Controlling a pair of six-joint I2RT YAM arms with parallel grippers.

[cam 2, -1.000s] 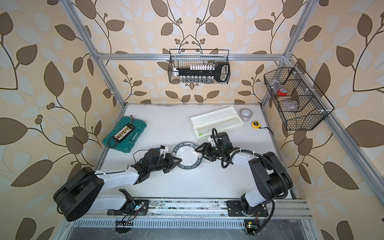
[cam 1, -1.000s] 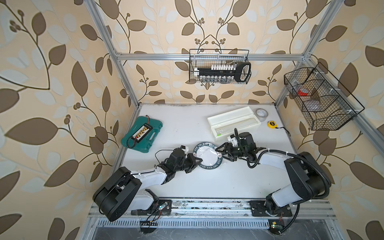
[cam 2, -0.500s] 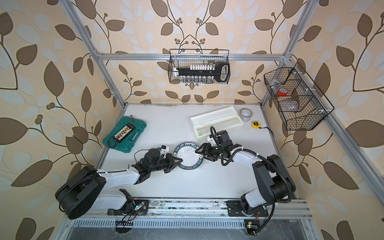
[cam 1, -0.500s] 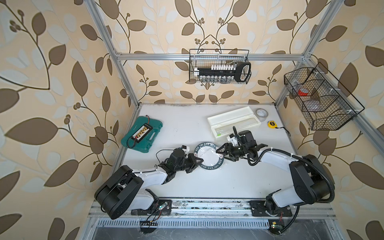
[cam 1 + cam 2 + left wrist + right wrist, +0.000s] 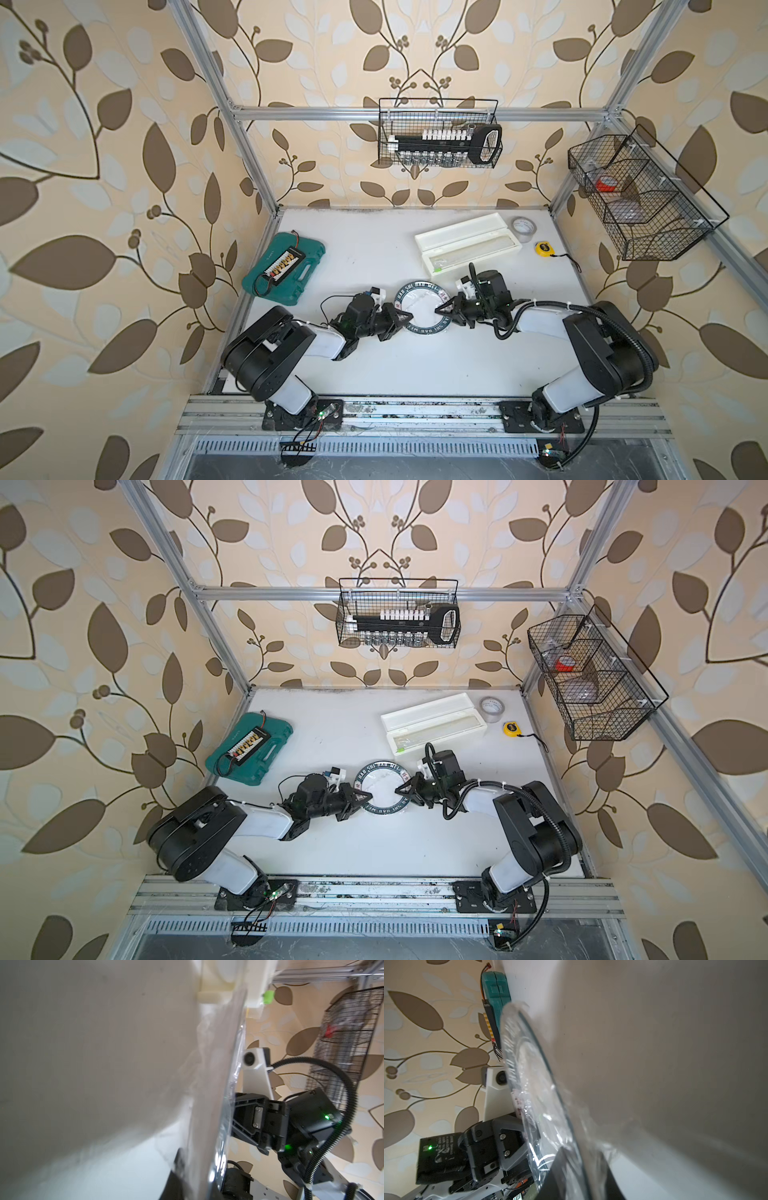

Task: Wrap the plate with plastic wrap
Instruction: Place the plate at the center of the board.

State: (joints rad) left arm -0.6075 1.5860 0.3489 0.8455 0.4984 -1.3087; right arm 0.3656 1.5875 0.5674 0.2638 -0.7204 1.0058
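Dark-rimmed plate (image 5: 419, 302) (white centre), teal case (image 5: 311, 251).

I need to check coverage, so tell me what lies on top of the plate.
Crinkly clear plastic wrap lies over the plate, its lettering showing through. The left pincer and right pincer grip opposite rim edges. Whether the film tucks underneath is hidden.

Two arms: left arm (image 5: 266, 353), right arm (image 5: 598, 349). Two grippers: left gripper (image 5: 409, 318), right gripper (image 5: 438, 309). One plate (image 5: 420, 305). One plastic wrap (image 5: 550, 1126) sheet. One white dispenser box (image 5: 467, 243). One grey tape roll (image 5: 523, 227). One yellow tape measure (image 5: 543, 248). One teal case (image 5: 309, 253), one black board (image 5: 284, 262) on top. Two wire baskets: back basket (image 5: 386, 124), side basket (image 5: 656, 232). One white table (image 5: 374, 365).
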